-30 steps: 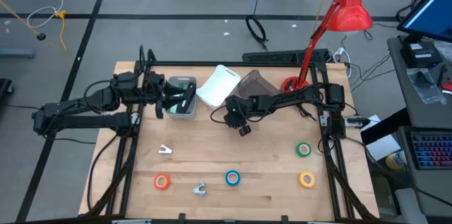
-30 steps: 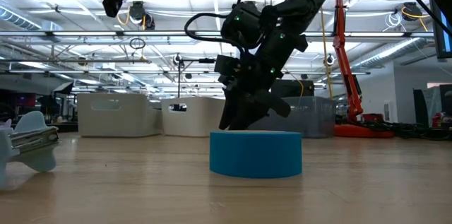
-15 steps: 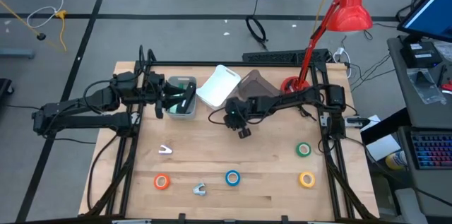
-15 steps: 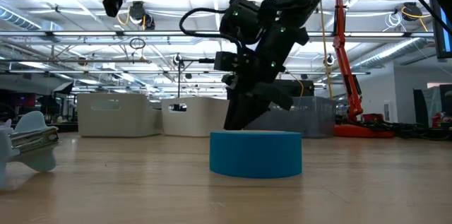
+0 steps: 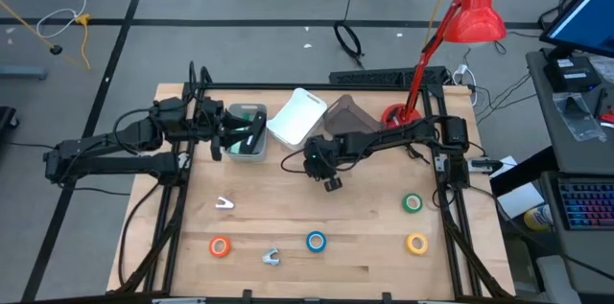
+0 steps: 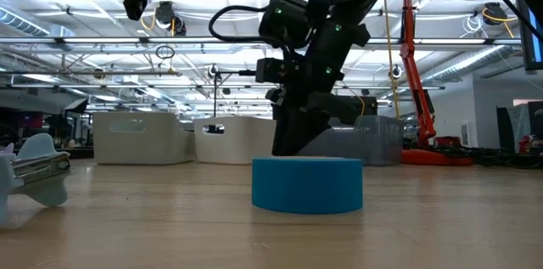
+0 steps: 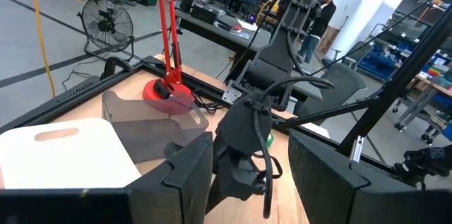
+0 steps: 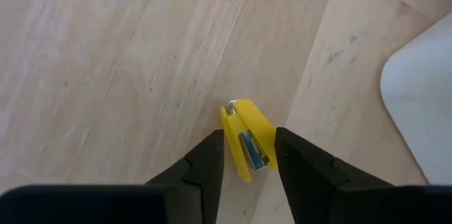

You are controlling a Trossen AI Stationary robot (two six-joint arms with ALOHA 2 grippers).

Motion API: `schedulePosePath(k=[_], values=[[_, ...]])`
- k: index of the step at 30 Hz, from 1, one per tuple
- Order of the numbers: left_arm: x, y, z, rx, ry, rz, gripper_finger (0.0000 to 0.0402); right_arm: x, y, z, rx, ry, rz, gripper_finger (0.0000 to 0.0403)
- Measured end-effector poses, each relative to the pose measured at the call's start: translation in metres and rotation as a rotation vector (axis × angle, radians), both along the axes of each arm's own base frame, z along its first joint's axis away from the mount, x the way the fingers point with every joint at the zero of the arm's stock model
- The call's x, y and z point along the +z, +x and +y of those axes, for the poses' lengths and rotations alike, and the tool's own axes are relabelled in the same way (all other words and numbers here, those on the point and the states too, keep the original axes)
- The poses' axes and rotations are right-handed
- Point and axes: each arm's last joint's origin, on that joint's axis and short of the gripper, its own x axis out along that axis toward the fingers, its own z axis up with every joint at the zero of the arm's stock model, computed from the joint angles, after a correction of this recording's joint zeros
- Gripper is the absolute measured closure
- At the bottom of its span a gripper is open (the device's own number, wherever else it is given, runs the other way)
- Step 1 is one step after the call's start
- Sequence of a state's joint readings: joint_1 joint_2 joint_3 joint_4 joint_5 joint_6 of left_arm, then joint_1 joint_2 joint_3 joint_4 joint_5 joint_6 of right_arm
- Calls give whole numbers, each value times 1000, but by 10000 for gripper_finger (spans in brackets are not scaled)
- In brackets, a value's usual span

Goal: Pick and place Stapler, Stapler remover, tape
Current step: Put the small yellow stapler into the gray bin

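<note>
A small yellow stapler (image 8: 244,121) with a metal inner part sits between the fingers of my right gripper (image 8: 248,133), which is still part open around it over the middle of the table (image 5: 288,218), pointing steeply down (image 5: 331,183). The gripper itself hides the stapler in the high view. My left gripper (image 5: 233,134) waits open and level above a green-lined bin (image 5: 251,143) at the far left. Two stapler removers (image 5: 224,204) (image 5: 271,257) lie flat on the table. Orange (image 5: 220,245), blue (image 5: 316,241), green (image 5: 413,203) and yellow (image 5: 416,243) tape rolls lie flat near the front edge. My right gripper is not yet pinching the stapler's two long sides (image 8: 230,148) between its two fingers, which lie along the stapler. The fingers slant down from the table's right. The stapler's free end (image 8: 237,107) sticks out past the fingertips; I cannot tell whether it touches the wood.
A white bin (image 5: 299,117) and a dark bin (image 5: 347,114) stand at the far edge beside the red lamp's base (image 5: 395,114). In the low view the blue tape (image 6: 307,184) stands in front of my right gripper and hides its fingertips. Bare wood lies between the removers and the tapes.
My right gripper has risen a little above the table and rolled its wrist, so that in the low view its fingers stand more upright than before.
</note>
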State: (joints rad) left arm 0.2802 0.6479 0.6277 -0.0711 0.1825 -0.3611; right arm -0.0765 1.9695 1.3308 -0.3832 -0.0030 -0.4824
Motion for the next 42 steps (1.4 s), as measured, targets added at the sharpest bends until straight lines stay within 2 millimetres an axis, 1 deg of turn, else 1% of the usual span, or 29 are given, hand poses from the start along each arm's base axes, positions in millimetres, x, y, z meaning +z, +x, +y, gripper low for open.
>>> schedulePosePath(k=[7,14,17,21,26,30,36,40,42], values=[[0,0,0,0,-1,1,215,10,-2,0,-2,-5,-23,255],[-1,0,0,-1,-2,6,215,10,-1,-1,12,-17,-28,230],[-1,0,0,-1,-2,6,215,10,-1,-4,40,-34,-27,219],[-1,0,0,-2,-3,7,215,10,-3,-13,59,-45,-12,209],[-1,0,0,-3,-3,7,215,2,-6,-20,110,-25,14,202],[-1,0,0,-3,-3,8,215,1,-5,-19,141,-41,5,199],[-1,0,0,-4,6,8,215,3,-3,-19,141,-42,-23,199],[-1,0,0,-3,7,8,215,-6,-2,-19,146,-33,-6,199],[-1,0,0,-3,5,8,215,-6,-1,-19,154,-19,-15,199]])
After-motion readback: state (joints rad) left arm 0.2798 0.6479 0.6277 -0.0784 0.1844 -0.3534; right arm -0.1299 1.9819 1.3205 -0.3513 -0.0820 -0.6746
